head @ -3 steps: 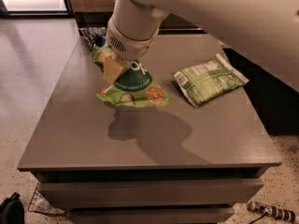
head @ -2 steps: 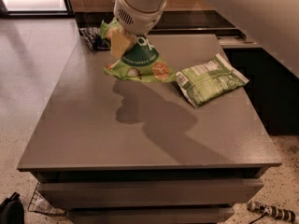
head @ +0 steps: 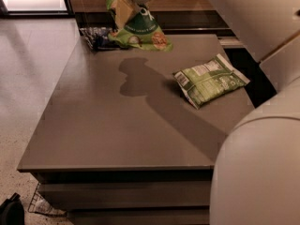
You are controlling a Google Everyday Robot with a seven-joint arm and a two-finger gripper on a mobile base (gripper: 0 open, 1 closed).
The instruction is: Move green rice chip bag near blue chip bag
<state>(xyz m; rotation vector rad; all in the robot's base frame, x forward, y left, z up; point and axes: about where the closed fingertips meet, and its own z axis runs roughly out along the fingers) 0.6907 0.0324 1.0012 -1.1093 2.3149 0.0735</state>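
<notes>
The tool (head: 123,12) is up at the far left corner of the desk (head: 117,135), clamped on the upper part of the green bag (head: 142,33). One yellowish finger lies across the bag's face and the pouch hangs below it, clear of the top. Its shadow (head: 136,76) falls well apart from it on the bare surface, which tells me it's in the air. The blue bag (head: 97,37) lies flat at that same corner, just beside the hanging pouch's lower left edge. From here I can't tell whether the two touch.

The green bag looks light: thin glossy film, puffed with air, with brittle rice chips inside. It tilts and fans out at the bottom, so it's soft and floppy, not stiff. The film looks slick, so a pinch on the flat crimped seam or an upper corner seems the safest hold to me. Squeezing the belly would likely crush the chips or let the pouch squirm free. Held high as it is, I'd expect it to swing a little when set down.

The blue bag is small, dark and crinkled, with the same shiny wrapper. A pale bag (head: 209,79) with white label panels lies flat toward the right, a duller, flatter rectangle. The desk is a smooth matte grey-brown slab with square edges.
</notes>
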